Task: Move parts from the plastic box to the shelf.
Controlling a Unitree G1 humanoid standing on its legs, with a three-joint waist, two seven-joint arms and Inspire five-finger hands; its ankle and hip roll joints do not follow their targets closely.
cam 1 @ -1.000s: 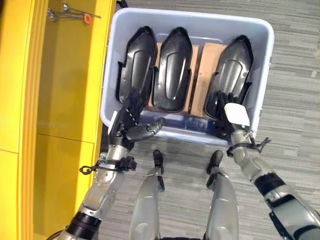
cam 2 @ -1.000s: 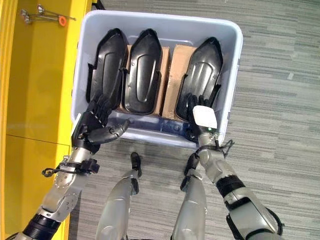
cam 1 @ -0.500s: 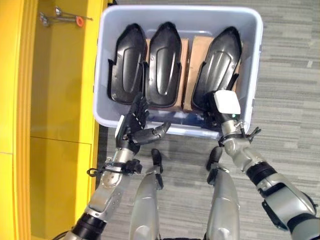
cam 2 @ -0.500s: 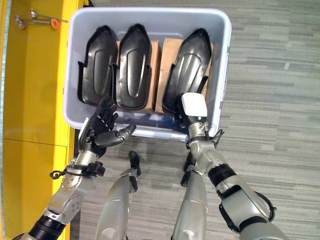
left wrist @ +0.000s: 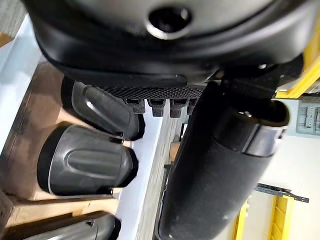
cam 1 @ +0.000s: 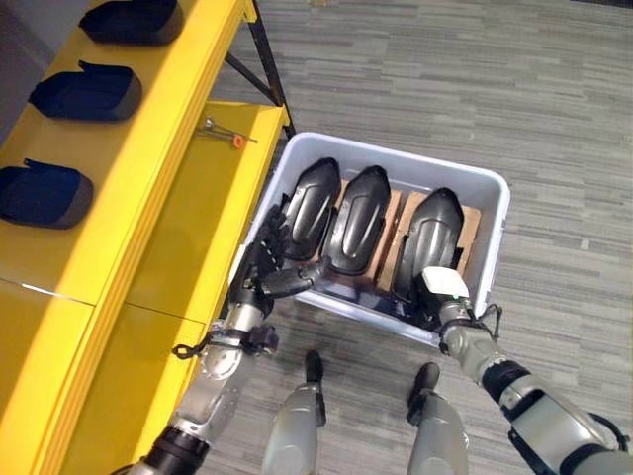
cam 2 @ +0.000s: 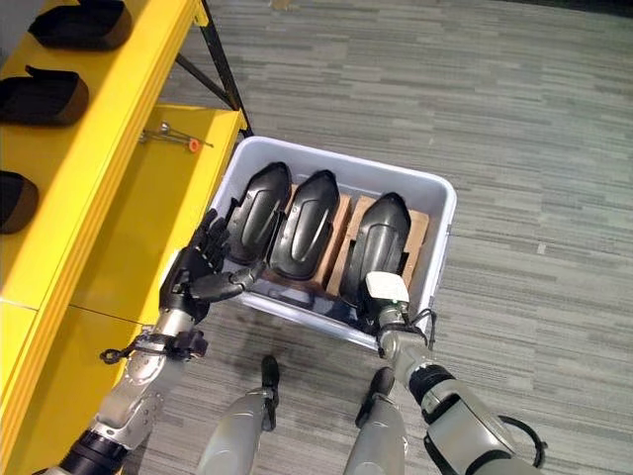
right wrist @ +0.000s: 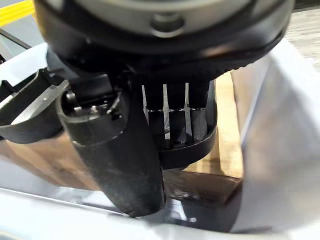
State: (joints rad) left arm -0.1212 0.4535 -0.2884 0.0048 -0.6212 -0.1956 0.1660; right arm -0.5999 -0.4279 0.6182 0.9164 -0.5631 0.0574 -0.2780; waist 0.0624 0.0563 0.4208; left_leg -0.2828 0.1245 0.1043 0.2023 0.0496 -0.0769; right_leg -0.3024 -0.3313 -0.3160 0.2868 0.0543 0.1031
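The view has swung up to take in the yellow shelf (cam 1: 148, 148), while three black parts (cam 1: 358, 218) stay in the plastic box (cam 1: 495, 213), left hand (cam 1: 269, 259) spread at its near-left corner, right hand (cam 1: 440, 297) reaching inside, closed on the right-hand part.

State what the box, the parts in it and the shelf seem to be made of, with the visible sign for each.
Box: pale translucent plastic, probably; thin rounded walls. Parts: black moulded plastic, likely; smooth sheen, pressed ribs. Shelf: yellow-painted, likely metal; flat even gloss.
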